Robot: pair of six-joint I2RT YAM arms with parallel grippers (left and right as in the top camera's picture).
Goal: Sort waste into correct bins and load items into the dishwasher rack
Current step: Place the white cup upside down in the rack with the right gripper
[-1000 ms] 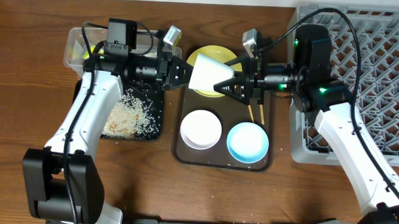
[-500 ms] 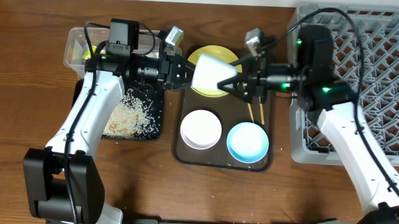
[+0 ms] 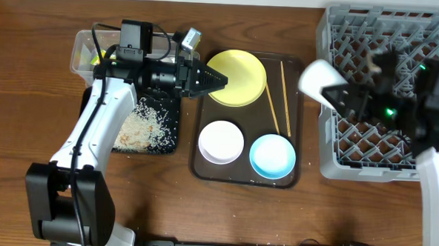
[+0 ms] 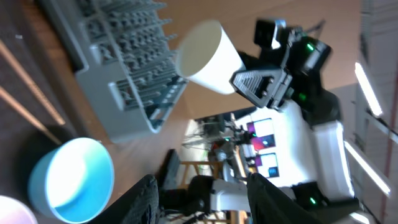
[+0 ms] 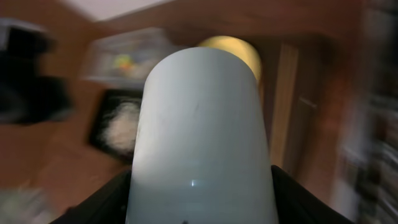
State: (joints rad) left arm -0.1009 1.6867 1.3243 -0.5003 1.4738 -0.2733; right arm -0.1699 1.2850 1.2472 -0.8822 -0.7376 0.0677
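My right gripper [image 3: 341, 95] is shut on the small white cup [image 3: 316, 77] and holds it in the air over the left edge of the grey dishwasher rack [image 3: 401, 42]. The cup fills the right wrist view [image 5: 202, 137] and shows in the left wrist view [image 4: 205, 56]. My left gripper [image 3: 217, 81] is open and empty over the left rim of the yellow plate [image 3: 240, 79]. The white bowl [image 3: 221, 141], light-blue bowl [image 3: 271, 156] and chopsticks [image 3: 276, 99] lie on the brown tray. Rice scraps [image 3: 141, 127] lie in the black tray [image 3: 170, 147]. The clear container [image 3: 82, 46] holds a yellow-green wrapper [image 3: 98, 56].
The brown serving tray [image 3: 199, 166] sits mid-table between the bins and the rack. The left arm stretches across the clear container and the black tray. Bare wooden tabletop lies along the front and at the far left.
My right gripper has swung right with the white cup, from over the yellow plate to the rack's left edge. The left gripper has opened and stays by the plate.
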